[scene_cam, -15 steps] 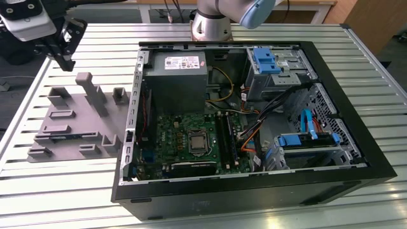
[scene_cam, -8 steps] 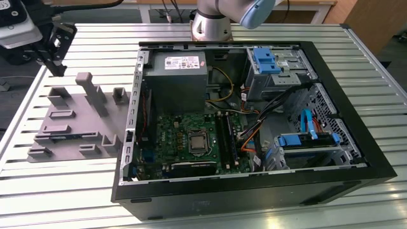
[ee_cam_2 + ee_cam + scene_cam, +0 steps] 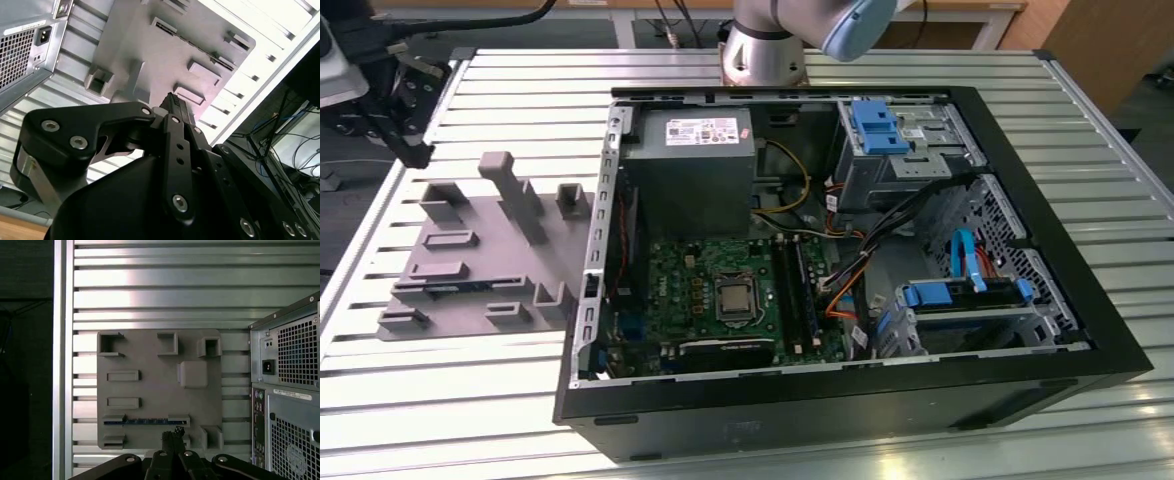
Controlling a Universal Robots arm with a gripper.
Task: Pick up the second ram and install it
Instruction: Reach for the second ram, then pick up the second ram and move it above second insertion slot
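The second ram (image 3: 147,421) is a thin blue-green stick standing on edge in a long slot of the grey fixture plate (image 3: 155,387). In the exterior view the ram (image 3: 454,288) shows as a bluish strip low on that plate (image 3: 480,225), at the exterior view's left of the case. My gripper (image 3: 173,432) hangs well above the plate, its black fingertips pressed together, shut on nothing. In the first wrist view the tips line up just beside the ram's slot. The second wrist view shows the shut gripper (image 3: 173,101) over the plate (image 3: 150,55).
The open computer case (image 3: 854,400) lies on the slatted metal table (image 3: 454,420), with the green motherboard (image 3: 707,290) and black memory slots (image 3: 797,290) inside. Its rear panel (image 3: 290,390) stands close beside the fixture. The arm's base (image 3: 767,40) is behind the case. Tall grey blocks (image 3: 520,195) rise from the plate.
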